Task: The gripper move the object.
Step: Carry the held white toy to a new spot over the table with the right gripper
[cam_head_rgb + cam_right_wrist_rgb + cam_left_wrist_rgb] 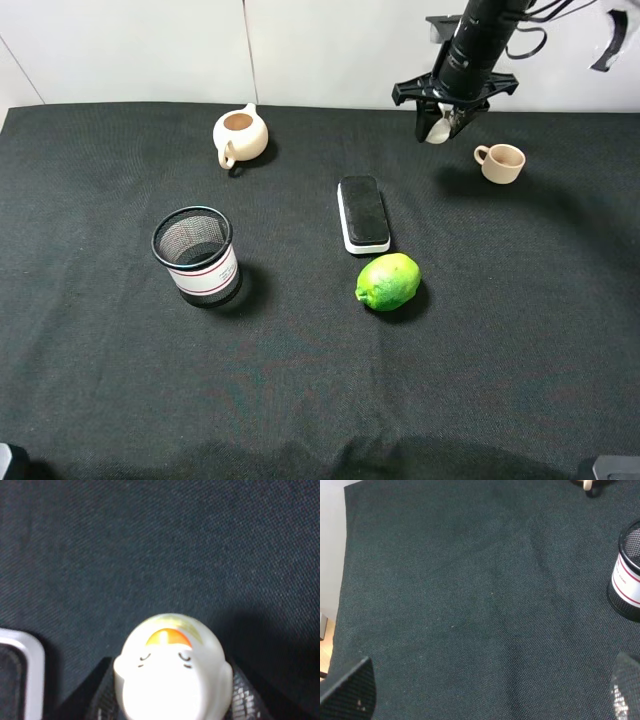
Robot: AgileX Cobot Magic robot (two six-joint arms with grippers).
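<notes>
My right gripper (440, 128) is at the back right, raised above the black cloth, left of the cream cup (500, 162). It is shut on the object, a small white egg-shaped toy (437, 131) with a painted face. In the right wrist view the toy (172, 672) sits between the two dark fingers (85, 697) and hangs clear of the cloth. My left gripper (487, 695) is open and empty over bare cloth at the left. Only its fingertips (350, 690) show.
A cream teapot (240, 135) without a lid stands at the back left. A mesh pen holder (197, 255) stands left of centre and also shows in the left wrist view (627, 580). A black eraser block (363, 213) and a lime (389, 281) lie mid-table.
</notes>
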